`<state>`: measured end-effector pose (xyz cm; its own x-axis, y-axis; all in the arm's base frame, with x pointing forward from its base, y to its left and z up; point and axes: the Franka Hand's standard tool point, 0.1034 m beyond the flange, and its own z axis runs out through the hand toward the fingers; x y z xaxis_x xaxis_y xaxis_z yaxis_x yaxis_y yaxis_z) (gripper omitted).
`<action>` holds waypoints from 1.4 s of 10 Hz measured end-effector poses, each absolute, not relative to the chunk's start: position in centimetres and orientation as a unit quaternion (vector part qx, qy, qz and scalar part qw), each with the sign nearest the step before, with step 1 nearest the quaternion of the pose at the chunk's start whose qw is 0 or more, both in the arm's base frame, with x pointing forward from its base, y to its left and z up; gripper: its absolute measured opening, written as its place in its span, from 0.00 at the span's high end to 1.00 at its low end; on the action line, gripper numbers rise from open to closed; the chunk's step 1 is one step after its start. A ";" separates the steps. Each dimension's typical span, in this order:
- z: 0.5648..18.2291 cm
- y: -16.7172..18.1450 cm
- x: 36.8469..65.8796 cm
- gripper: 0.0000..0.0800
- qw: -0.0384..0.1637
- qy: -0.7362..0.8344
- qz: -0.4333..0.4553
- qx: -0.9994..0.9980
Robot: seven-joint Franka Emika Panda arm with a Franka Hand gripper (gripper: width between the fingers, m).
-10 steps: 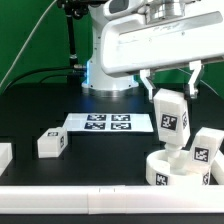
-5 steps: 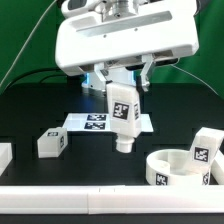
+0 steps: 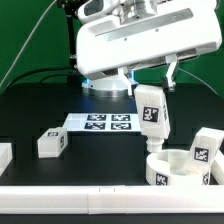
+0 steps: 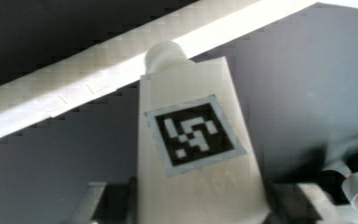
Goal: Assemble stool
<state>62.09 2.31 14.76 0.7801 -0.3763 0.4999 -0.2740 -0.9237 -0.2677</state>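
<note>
- A plain white block (image 3: 3, 156) sits at the exterior view's left edge, cut off by the frame.
- A loose stool leg (image 3: 52, 143) lies on the black table (image 3: 100, 165), at about 3 o'clock from that block and apart from it, with tags on its top and right faces.
- The marker board (image 3: 105, 123) lies flat at roughly 2 o'clock from the loose leg, near it but not touching.
- The arm's base (image 3: 103, 82) stands at 12 o'clock from the marker board, in front of a green backdrop.
- The gripper (image 3: 150, 88) hangs over the table's right half, its fingers clamped on the upper end of a second leg, the held leg (image 3: 151, 115).
- The held leg is nearly upright (its top leans slightly towards 11 o'clock) and is clear of the table, with its tag facing the camera.
- In the wrist view the held leg (image 4: 194, 130) runs up the middle of the frame, tag in plain sight, with a finger (image 4: 309, 195) on each side of it.
- The round seat (image 3: 180, 170) rests on the table at 5 o'clock from the held leg. The leg's lower tip is just above the seat's near-left rim; I cannot tell whether they touch.
- A third leg (image 3: 205, 150) rises at the seat's 1 o'clock. I cannot tell whether it is socketed or standing behind the seat.
- A long white rail (image 3: 100, 199) runs along the table's front edge.
</note>
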 end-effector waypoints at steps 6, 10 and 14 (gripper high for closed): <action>12.8 -0.1 61.1 0.59 0.118 0.126 -0.275 -0.946; 12.7 2.3 60.6 0.59 0.138 0.133 -0.235 -0.953; 12.3 2.3 60.5 0.59 0.134 0.127 -0.238 -0.954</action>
<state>60.47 2.29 12.35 0.8549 -0.3052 0.4195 -0.1775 -0.9319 -0.3163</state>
